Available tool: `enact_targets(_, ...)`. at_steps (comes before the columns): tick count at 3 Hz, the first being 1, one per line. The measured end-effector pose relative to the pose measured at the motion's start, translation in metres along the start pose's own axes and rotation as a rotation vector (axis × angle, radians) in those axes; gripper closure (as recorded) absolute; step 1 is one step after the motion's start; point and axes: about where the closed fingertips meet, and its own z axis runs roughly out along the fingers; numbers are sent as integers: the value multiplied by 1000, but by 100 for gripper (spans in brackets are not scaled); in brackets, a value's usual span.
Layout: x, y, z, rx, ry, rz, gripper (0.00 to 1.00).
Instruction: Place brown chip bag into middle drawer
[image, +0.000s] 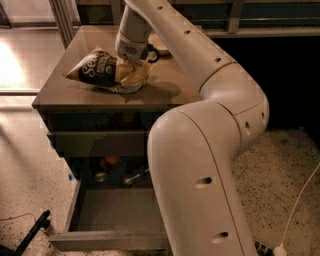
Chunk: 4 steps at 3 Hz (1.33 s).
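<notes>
The brown chip bag (97, 70) is on the cabinet top (170, 87), towards its left front, with its left end sticking out and its tan right end crumpled. My gripper (131, 65) comes down from above onto that right end and is shut on it. The bag is tilted, its gripped end still resting on the top. The middle drawer (107, 217) is pulled out wide open below, its flat grey floor bare. My big white arm covers the drawer's right part.
A closed drawer front (95, 142) sits just under the cabinet top. Small items, one orange (112, 161) and one metallic (134, 177), lie in the dark gap behind the open drawer. A dark object (154, 50) stands behind the gripper. A black bar (32, 231) and a white cable (300, 200) lie on the floor.
</notes>
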Motion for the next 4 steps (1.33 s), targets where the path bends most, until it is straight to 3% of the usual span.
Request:
enact_targets(2,-1,5,-26,31,3,-9,100)
enact_targets(3,8,17,-50,62,5,9,100)
enact_targets(4,26,48,-85,123,21,45,100)
